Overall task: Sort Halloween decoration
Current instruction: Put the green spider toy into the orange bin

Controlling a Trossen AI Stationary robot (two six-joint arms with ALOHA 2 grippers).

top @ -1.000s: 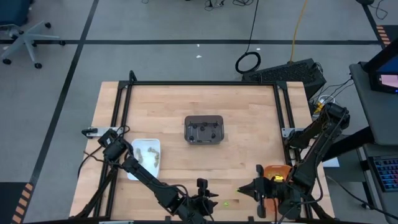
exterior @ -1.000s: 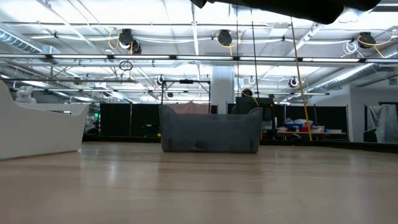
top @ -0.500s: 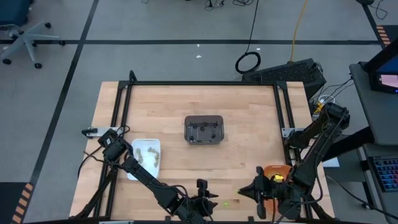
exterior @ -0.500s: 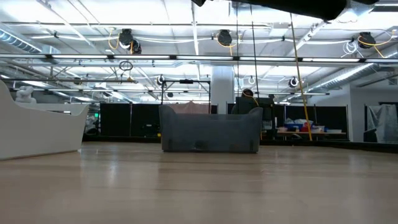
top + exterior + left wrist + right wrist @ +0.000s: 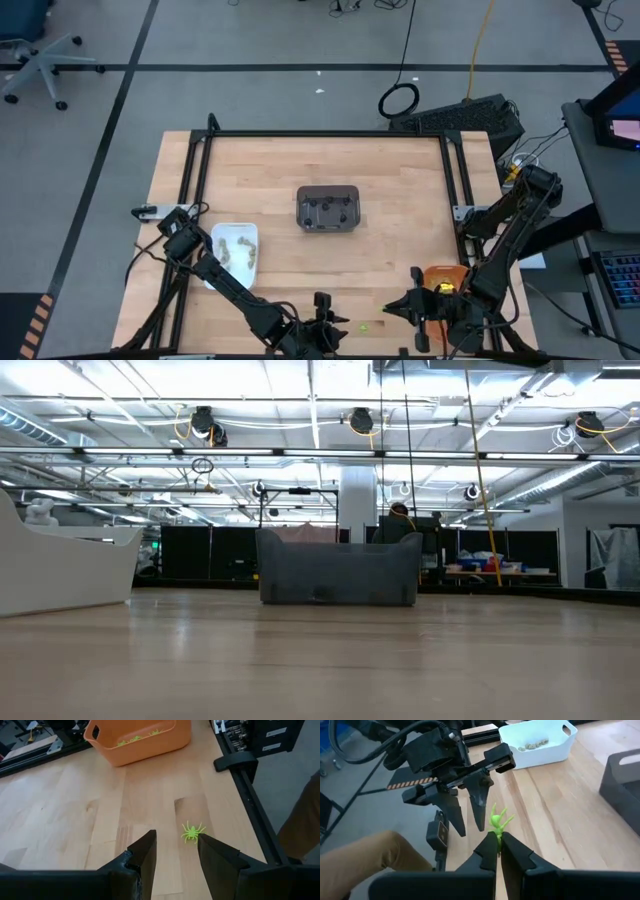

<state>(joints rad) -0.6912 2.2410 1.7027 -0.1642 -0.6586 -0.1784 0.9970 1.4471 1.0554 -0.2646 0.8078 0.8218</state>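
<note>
Left wrist view shows a lime-green spider trinket [image 5: 192,831] lying flat on the bare wooden table [image 5: 60,810], near the table's front edge and the black frame rail [image 5: 252,805]. It sits just beyond the tips of the left gripper [image 5: 176,851], whose two dark fingers stand apart with nothing between them; the spider is not touched. In the high view the same spider [image 5: 365,325] is a small green speck between the left gripper [image 5: 326,322] and the right gripper [image 5: 403,310], both low at the front edge of the table.

The right wrist view shows the right gripper [image 5: 498,851] with its fingers pressed together and holding another lime-green spider [image 5: 497,820] at their tips, and the left arm's open fingers pointing down beside it.

More green trinkets lie in the orange tray [image 5: 140,740], which stands farther along the table; in the high view that tray [image 5: 441,276] is partly covered by the right arm. Pale tan trinkets [image 5: 236,246] lie in the white tray [image 5: 214,270] on the left side, and dark ones [image 5: 330,208] in the dark grey tray [image 5: 328,226] at the middle of the table. The low view shows only the white tray [image 5: 60,575] and the grey tray [image 5: 338,572] from the side.
</note>
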